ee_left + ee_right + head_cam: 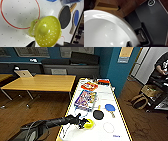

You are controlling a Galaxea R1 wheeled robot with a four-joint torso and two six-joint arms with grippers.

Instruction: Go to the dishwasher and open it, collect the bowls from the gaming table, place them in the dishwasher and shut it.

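The gaming table [106,97] with its white top and yellow edge stretches ahead of me. My left arm reaches in from the left, and my left gripper [82,122] is open around the rim of a yellow perforated bowl [89,124] with a loop handle, near the table's front. Seen from the left wrist, this yellow bowl [48,31] rests on the dotted white surface. A glossy white bowl [102,31] sits in my right gripper [129,45], held above the wooden floor. The dishwasher is out of view.
On the table lie a black paddle [98,114], a blue paddle [110,107], colourful printed boxes [85,100] and a white ring [108,127]. A wooden desk [42,82] with a laptop [23,73] stands to the left. A person [161,65] and bags [138,100] are at the right.
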